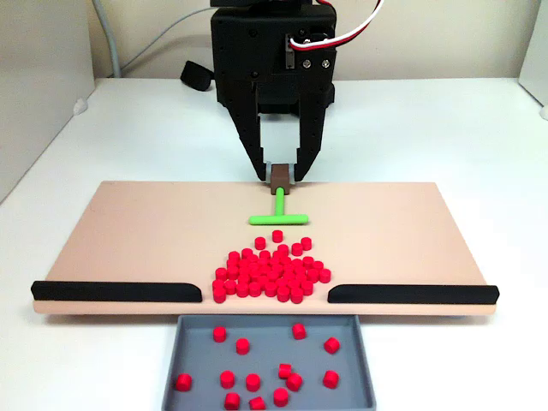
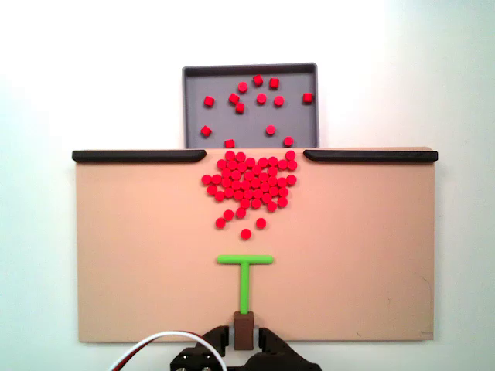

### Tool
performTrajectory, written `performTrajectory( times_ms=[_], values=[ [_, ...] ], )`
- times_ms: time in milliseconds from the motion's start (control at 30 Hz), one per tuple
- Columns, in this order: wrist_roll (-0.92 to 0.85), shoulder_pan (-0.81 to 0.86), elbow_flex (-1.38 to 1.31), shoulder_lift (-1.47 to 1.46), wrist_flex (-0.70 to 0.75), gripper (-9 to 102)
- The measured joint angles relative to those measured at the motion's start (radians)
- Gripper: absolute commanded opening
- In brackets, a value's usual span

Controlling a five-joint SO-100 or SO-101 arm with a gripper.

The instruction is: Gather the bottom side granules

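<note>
Dozens of small red granules (image 1: 271, 273) lie heaped on the tan board (image 1: 137, 231) at the gap between two black rails; in another fixed view the granules (image 2: 251, 180) sit just below the tray. Several more granules lie in the grey tray (image 1: 270, 364) (image 2: 249, 104). A green T-shaped tool (image 1: 279, 213) (image 2: 244, 272) lies on the board with its bar toward the heap and a clear gap between them. Its stem ends in a brown block (image 1: 280, 175) (image 2: 244, 329). My black gripper (image 1: 280, 175) (image 2: 244, 340) is shut on that block at the board's edge.
Black rails (image 1: 117, 292) (image 1: 413, 294) line the board's edge on either side of the gap. A white and red cable (image 1: 342, 34) runs off the arm. The board stands on a white table (image 1: 479, 128) with a pale box at the left.
</note>
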Motion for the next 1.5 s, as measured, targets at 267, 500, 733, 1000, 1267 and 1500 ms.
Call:
performTrajectory(
  times_ms=[267, 500, 733, 1000, 1267, 1500],
  values=[
    [-0.002, 0.000, -0.002, -0.025, -0.034, 0],
    [-0.006, 0.011, -0.009, -0.044, -0.044, 0],
    [-0.026, 0.020, -0.018, -0.061, -0.057, 0],
    [-0.052, 0.037, -0.025, -0.077, -0.086, 0],
    [-0.064, 0.046, -0.043, -0.098, -0.091, 0],
    [-0.063, 0.052, -0.074, -0.129, -0.091, 0]
  ],
)
